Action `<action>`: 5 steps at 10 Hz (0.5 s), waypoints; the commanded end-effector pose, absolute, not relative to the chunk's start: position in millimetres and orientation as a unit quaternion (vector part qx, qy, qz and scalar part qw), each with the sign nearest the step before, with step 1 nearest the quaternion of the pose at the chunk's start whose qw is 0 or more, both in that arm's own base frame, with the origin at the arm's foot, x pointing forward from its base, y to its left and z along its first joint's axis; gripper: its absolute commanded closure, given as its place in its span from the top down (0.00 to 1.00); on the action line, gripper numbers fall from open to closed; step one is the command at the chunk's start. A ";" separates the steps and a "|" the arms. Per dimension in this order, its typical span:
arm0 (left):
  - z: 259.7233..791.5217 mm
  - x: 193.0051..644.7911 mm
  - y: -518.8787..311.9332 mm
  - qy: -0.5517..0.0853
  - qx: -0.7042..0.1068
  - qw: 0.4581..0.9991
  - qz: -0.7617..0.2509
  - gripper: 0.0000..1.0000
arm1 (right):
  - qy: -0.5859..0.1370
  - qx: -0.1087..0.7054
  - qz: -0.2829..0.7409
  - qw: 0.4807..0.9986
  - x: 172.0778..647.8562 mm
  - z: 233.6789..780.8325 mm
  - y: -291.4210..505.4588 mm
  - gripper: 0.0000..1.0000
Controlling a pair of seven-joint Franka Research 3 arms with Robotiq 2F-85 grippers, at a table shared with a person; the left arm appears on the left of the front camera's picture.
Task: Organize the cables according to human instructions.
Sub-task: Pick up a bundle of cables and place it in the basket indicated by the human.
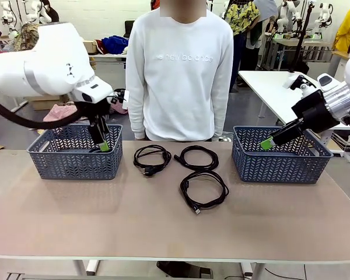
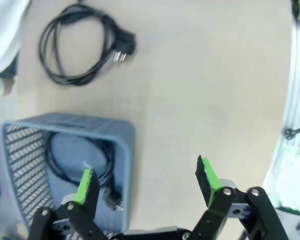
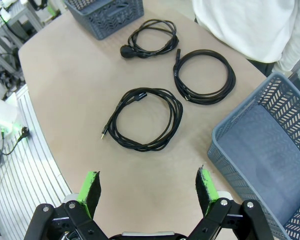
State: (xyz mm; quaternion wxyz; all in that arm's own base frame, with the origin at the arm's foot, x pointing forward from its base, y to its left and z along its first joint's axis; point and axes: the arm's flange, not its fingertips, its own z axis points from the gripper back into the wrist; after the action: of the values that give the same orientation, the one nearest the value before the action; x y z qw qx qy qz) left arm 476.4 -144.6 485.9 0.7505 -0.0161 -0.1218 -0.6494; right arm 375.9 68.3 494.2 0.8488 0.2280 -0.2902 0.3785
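Baskets bracket the scene in the front view. At the frame's left sits the left basket (image 1: 74,153), and the left gripper (image 1: 104,142) hangs over its front edge with jaws spread wide and nothing between them. Its wrist view shows one coiled cable (image 2: 79,159) already lying inside that basket, with one finger above the cable and the other out over the bare table (image 2: 205,90). A straight descent from here would probably knock a finger on the basket wall or catch the stored coil and drag it out. Right of the basket, at frame centre, three coils lie loose. The plugged cable (image 1: 152,158) is beside the far cable (image 1: 199,157), and the near cable (image 1: 204,190) sits lower in the frame, just beside the far one. Whether those two touch I cannot tell. A pinch on a single strand could unwind a coil, and a trailing plug might then hook its neighbour. Behind them stands the person (image 1: 181,76), with arms hanging and no hand pointing, so choosing a basket now would be a guess. At frame right, the right gripper (image 1: 268,142) hovers wide and empty by the left rim of the right basket (image 1: 283,160), where a low swing toward the coils could clip that rim.
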 end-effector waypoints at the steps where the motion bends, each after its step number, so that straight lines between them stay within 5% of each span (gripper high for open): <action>1: 470.6 443.5 -151.0 -0.144 -0.037 0.749 -0.645 1.00 | -0.297 0.238 0.385 0.841 379.5 494.1 67.2 1.00; 5: 448.9 400.7 -175.5 -0.158 -0.084 0.731 -0.658 1.00 | -0.297 0.238 0.385 0.841 379.5 494.1 67.2 1.00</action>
State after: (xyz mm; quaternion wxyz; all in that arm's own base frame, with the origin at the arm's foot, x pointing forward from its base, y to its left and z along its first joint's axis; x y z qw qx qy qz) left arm 408.0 -182.3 453.9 0.7374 -0.0688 -0.1384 -0.6576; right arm 375.9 68.4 494.2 0.8488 0.2278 -0.2902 0.3786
